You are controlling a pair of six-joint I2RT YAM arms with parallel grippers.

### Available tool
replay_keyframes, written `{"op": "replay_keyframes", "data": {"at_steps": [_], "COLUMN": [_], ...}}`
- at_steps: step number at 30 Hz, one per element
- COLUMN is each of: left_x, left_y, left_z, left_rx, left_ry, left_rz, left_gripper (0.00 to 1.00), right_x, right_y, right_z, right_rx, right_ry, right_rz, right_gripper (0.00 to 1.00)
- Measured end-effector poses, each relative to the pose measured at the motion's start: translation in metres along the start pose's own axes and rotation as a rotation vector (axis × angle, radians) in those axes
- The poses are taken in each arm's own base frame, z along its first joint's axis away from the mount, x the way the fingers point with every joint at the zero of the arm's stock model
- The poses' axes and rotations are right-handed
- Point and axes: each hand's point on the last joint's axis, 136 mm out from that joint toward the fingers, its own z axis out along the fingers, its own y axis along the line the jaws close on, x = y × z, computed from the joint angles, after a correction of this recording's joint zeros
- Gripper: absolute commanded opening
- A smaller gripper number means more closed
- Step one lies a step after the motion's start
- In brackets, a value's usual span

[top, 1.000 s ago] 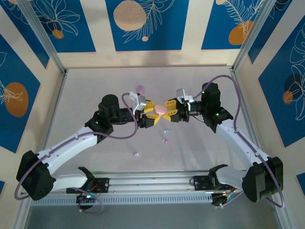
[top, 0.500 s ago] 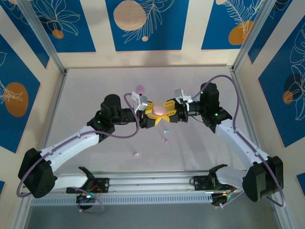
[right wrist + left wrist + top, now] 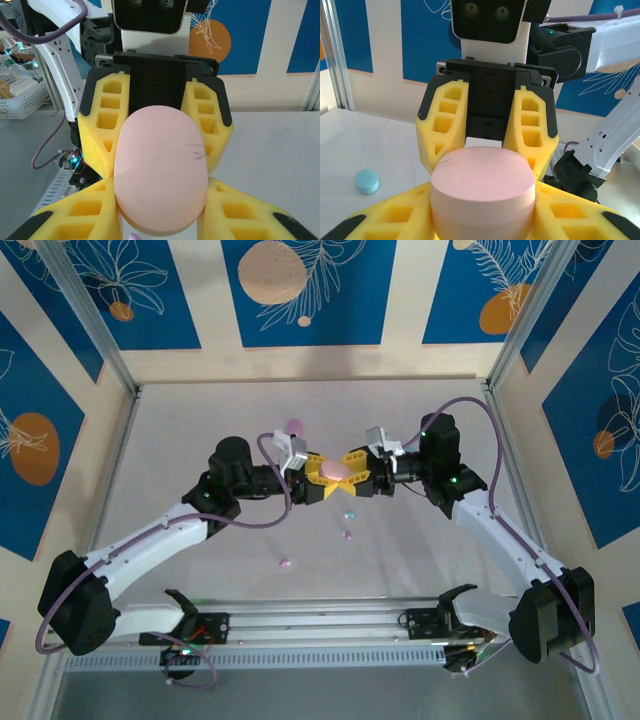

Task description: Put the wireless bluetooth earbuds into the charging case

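Observation:
A pink oval charging case (image 3: 337,469) hangs above the middle of the table, lid closed, pinched from both ends. My left gripper (image 3: 322,480) is shut on its left end, yellow fingers (image 3: 395,215) pressed against both sides of the case (image 3: 480,175). From the other end my right gripper (image 3: 354,477) is shut on the case (image 3: 160,165) as well. Loose earbuds lie on the table below: a light blue one (image 3: 349,515), a purple one (image 3: 347,535) and another pale purple one (image 3: 284,564). A light blue case (image 3: 366,181) shows in the left wrist view.
A second, purple oval case (image 3: 294,427) lies further back on the white table (image 3: 200,440). Metal frame posts (image 3: 90,320) and patterned walls close in the sides and back. The arm bases' rail (image 3: 320,625) runs along the near edge.
My left gripper has moved slightly right and its fingers have closed in on the pink case. The right gripper has kept its grip and barely moved.

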Motion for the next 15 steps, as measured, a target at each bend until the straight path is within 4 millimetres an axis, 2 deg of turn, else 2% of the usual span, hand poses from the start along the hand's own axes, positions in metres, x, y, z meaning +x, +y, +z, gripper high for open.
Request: {"op": "replay_keyframes", "data": {"at_steps": [8,15], "left_x": [0.0000,-0.0006], "left_y": [-0.0014,-0.0017], "left_z": [-0.0001,-0.0003], "left_rx": [0.008,0.009], "left_ry": [0.000,-0.001], "left_rz": [0.025,0.059], "left_gripper": [0.26,0.23], "right_x": [-0.0031,-0.0032], "right_y": [0.0007,-0.0004], "right_z": [-0.0004,-0.0016], "right_rx": [-0.011,-0.012], "right_ry": [-0.005,-0.006], "right_rz": [0.033,0.084], "right_gripper": [0.39,0.45]}}
